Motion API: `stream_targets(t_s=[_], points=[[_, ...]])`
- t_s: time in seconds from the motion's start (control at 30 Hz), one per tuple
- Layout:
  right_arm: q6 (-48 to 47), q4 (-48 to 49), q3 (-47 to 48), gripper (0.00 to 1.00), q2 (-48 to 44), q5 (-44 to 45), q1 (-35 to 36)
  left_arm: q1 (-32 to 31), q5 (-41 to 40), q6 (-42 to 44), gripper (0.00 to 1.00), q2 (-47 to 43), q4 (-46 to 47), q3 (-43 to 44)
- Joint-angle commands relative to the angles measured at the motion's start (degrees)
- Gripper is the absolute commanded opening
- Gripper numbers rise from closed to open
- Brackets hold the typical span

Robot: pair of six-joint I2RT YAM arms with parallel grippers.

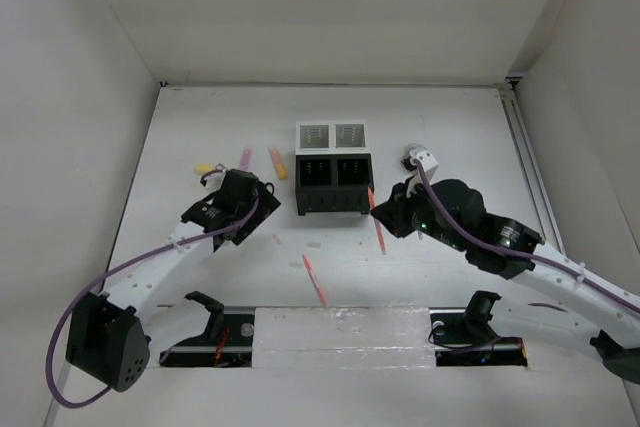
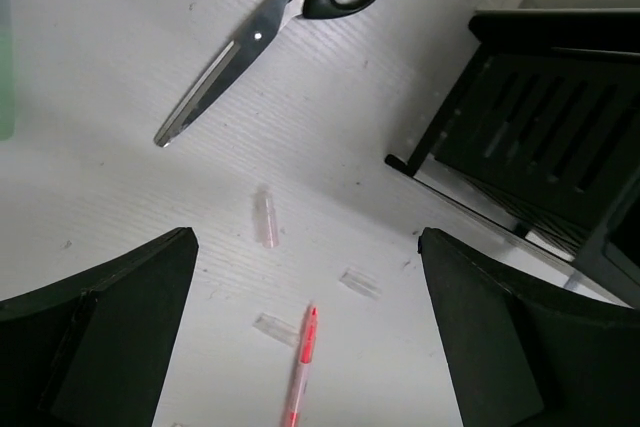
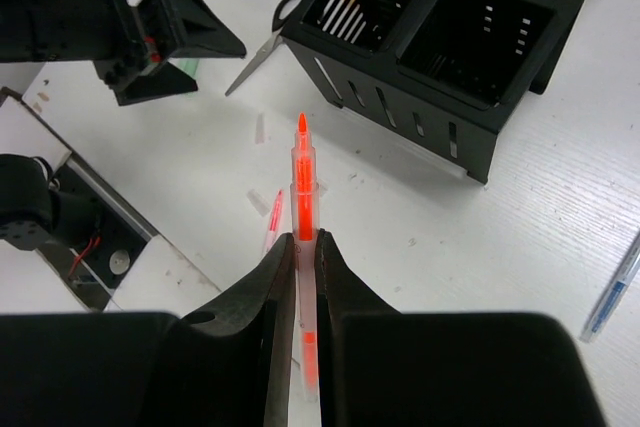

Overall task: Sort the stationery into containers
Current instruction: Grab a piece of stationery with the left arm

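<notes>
Table (image 1: 450,127): scissors (image 2: 260,37), highlighters (image 1: 277,162) lying unsorted.
Black compartments (image 3: 400,112): empty.
Right claw (image 3: 305,239): pinching orange pen (image 3: 301,177).
Left claw (image 2: 307,237): gaping, empty.

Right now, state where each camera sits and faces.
Top external: above and behind, looking down on table; left arm, right arm show.
Left wrist: on left arm, faces down at scissors past open left fingers.
Right wrist: on right arm, faces black compartments; right fingers shut on orange pen.
Shared: both wrist views see scissors.
</notes>
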Motion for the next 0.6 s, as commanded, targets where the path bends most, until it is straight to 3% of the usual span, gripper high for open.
stream_targets(t_s=[0.0, 0.17, 0.37, 0.4, 0.57], points=[[-0.6, 0.8, -0.1, 0.00, -1.5, -0.8, 0.5, -0.1, 0.3, -2.2, 0.91, 2.6, 1.8, -1.3], [-1.1, 1.3, -1.4, 0.00, -2.0, -1.9, 0.5, -0.1, 0.9, -3.3, 0.90, 5.4, 4.1, -2.4], [-1.6, 1.3, -1.4, 0.00, -2.5, -3.0, 0.5, -0.1, 1.4, -3.9, 0.79, 9.4, 6.1, -3.0], [-2.2, 1.3, -1.4, 0.00, -2.5, -3.5, 0.5, -1.6, 1.4, -4.5, 0.74, 10.9, 6.1, -3.0], [-2.2, 1.9, -1.9, 0.00, -3.7, -3.5, 0.5, -7.5, -3.7, -8.1, 0.73, 16.1, 2.6, 1.3]])
